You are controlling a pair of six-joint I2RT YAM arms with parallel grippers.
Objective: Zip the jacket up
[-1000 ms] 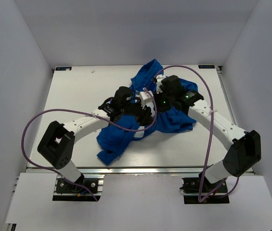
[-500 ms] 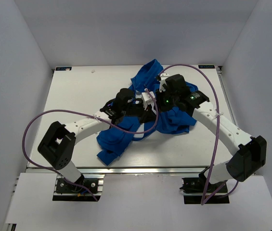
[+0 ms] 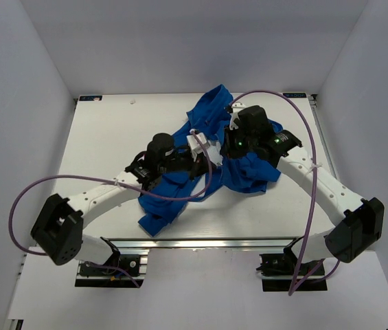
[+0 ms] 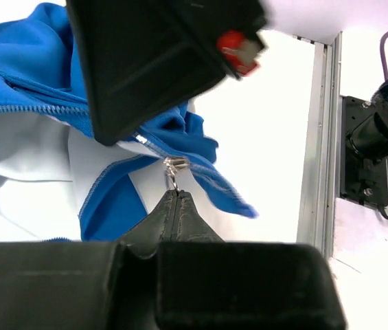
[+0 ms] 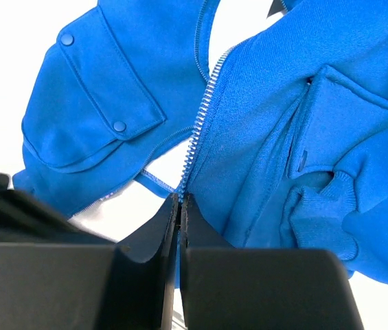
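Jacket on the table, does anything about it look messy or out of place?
Yes. The jacket lies bunched in a heap, unzipped, its white lining exposed, and one part trails toward the near edge of the table.

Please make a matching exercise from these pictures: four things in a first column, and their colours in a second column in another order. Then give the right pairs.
Things:
1. jacket
2. lining
3. cable
4. zipper pull

Colours:
A. silver
B. purple
C. blue
D. white

Pairs: 1-C, 2-D, 3-B, 4-A
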